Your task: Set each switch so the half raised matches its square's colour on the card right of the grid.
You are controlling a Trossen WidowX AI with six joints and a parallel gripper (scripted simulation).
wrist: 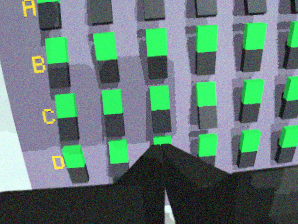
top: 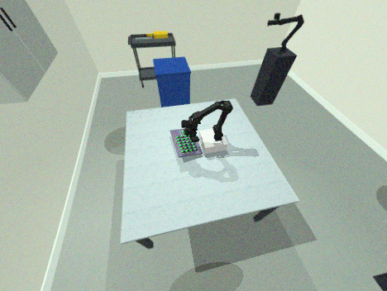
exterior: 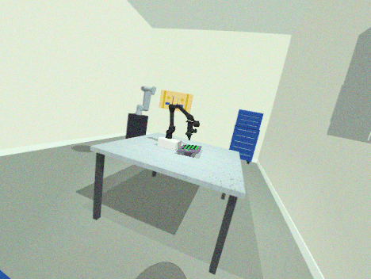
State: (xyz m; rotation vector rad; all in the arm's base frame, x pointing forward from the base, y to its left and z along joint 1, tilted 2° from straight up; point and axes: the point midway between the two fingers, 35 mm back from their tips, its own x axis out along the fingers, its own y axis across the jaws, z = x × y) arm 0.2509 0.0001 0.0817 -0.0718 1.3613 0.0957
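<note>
The purple switch panel [top: 174,140] [exterior: 181,150] [wrist: 22,100] carries rows of switches with green far halves and dark grey near halves. The wrist view shows rows A to D; row A is cut off at the top. My gripper [top: 194,140] [exterior: 189,139] [wrist: 160,153] is shut and empty. Its tips show over the third row D switch [wrist: 162,139] from the left and hide most of it; contact cannot be told. The first row D switch [wrist: 74,157] and the fourth row C switch [wrist: 206,95] show both halves. Which halves are raised is hard to tell. The card cannot be made out.
A white block [top: 214,147] [exterior: 168,143] is beside the panel, by the arm's base. Both are on the pale table [top: 165,198] [exterior: 151,156]. A blue cabinet [top: 175,84] and a black pedestal [top: 273,74] are beyond the table.
</note>
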